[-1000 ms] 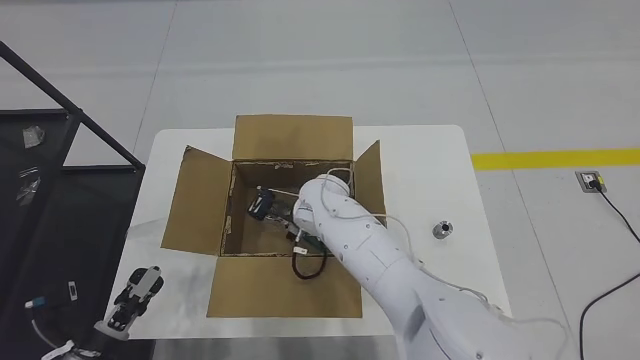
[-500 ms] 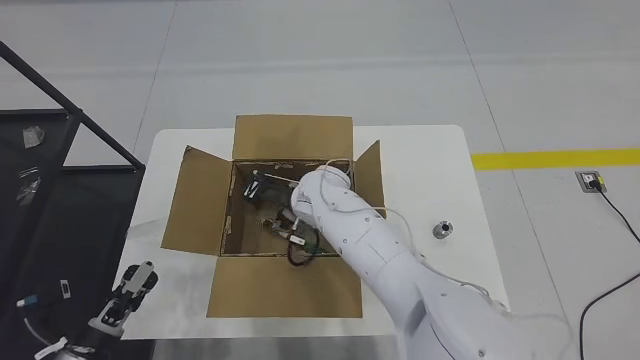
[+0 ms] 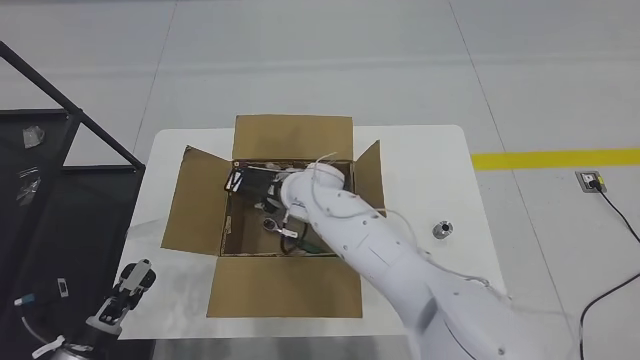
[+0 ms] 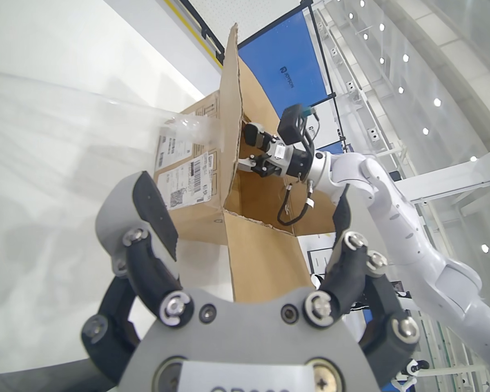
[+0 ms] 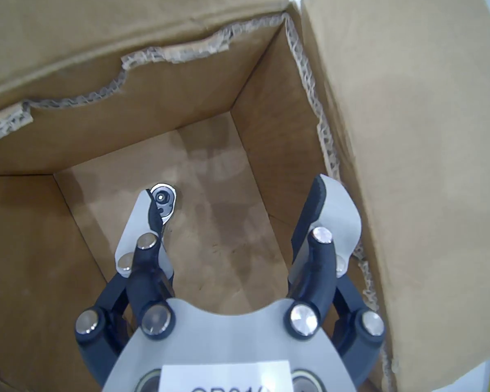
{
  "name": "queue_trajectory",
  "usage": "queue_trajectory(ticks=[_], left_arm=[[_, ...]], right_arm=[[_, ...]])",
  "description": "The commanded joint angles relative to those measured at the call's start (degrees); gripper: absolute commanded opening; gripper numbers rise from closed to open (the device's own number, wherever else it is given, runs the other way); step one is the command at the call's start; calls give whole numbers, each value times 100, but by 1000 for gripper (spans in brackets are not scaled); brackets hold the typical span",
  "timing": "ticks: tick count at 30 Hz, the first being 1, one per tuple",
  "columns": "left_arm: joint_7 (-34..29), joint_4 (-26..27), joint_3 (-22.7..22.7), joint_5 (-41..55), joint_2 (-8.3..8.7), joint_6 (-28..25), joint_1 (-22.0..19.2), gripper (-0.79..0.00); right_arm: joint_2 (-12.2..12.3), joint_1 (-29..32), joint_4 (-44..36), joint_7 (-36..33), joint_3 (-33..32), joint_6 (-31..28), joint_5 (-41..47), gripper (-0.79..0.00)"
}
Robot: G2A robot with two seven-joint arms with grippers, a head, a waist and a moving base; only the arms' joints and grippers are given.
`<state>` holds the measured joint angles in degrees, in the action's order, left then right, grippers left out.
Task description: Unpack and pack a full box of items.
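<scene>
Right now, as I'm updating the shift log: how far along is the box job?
Done: the box stands open, and one small metal part lies on the table beside it, apparently unpacked. In hand: the right end effector is open inside the box, above a small metal piece on its floor, gripping nothing. Left: packing the metal part still on the table. The left end effector is open and empty, off the table.
</scene>
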<state>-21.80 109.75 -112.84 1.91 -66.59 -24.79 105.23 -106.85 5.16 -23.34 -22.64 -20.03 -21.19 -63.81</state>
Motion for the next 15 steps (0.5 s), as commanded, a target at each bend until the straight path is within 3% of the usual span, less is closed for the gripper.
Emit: queue_trajectory(ticks=[1, 5, 9, 15], left_arm=[[-2, 0, 0, -12, -1, -7, -2, 0], [-4, -5, -7, 6, -4, -5, -4, 0], [-5, -31, -15, 18, -7, -16, -5, 0], [-19, -61, -30, 56, -11, -25, -3, 0]], right_arm=[[125, 59, -358, -35, -56, 104, -125, -89], [478, 291, -1340, -279, -273, 354, -431, -86], [945, 743, -2777, -962, -681, 691, -863, -80], [1740, 2113, -5566, -2442, -1811, 1130, -1889, -40]])
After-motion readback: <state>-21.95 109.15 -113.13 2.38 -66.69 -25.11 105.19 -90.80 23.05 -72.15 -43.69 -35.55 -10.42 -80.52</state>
